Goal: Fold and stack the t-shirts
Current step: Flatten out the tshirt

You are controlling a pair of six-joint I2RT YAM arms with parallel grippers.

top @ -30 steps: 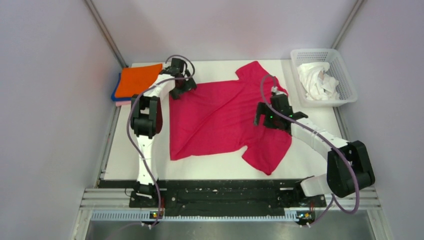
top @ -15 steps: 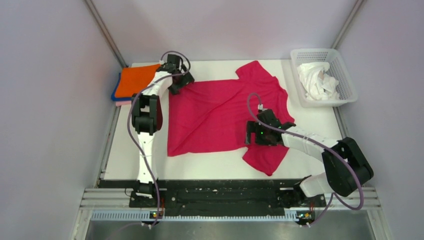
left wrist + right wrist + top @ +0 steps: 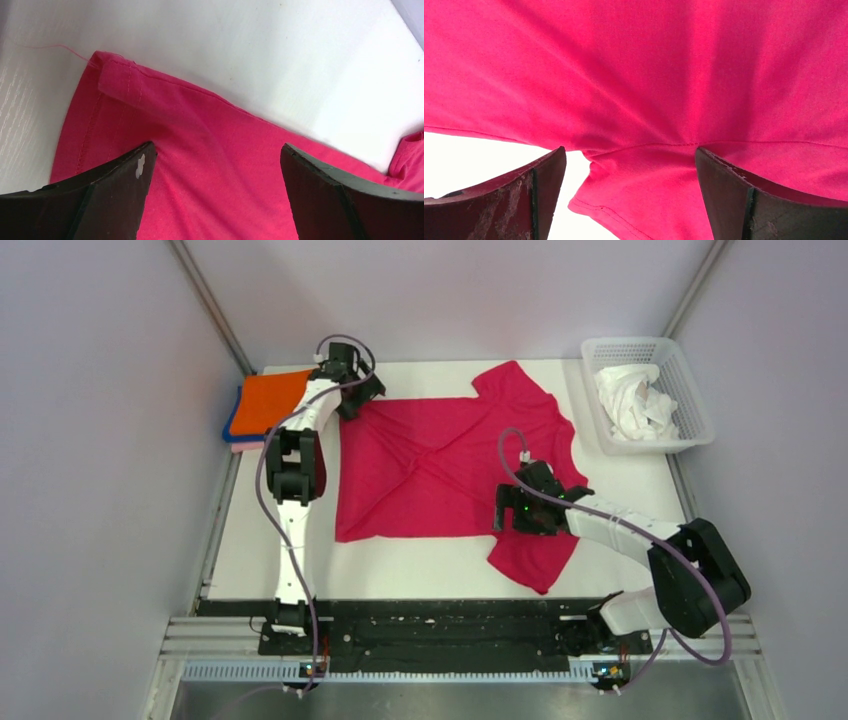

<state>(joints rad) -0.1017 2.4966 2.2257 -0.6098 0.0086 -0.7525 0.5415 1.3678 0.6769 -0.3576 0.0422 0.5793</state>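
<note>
The crimson-magenta t-shirt (image 3: 430, 465) lies spread flat on the white table, one sleeve at the far side and one near the front right. My left gripper (image 3: 352, 400) is open over the shirt's far-left hem corner (image 3: 117, 82); red cloth fills the gap between its fingers (image 3: 120, 190). My right gripper (image 3: 512, 510) is open over the seam where the near sleeve meets the body (image 3: 644, 147). A folded stack with an orange shirt (image 3: 270, 400) on top, blue and pale pink beneath, lies at the far left. White shirts (image 3: 630, 400) are in the basket.
The white lattice basket (image 3: 690, 390) stands at the far right corner. Grey walls close in left, right and back. The black rail (image 3: 440, 625) with both arm bases runs along the near edge.
My left gripper has moved a little farther back and left over the shirt's corner. My right gripper has come forward from the shirt's right side to the near sleeve.
</note>
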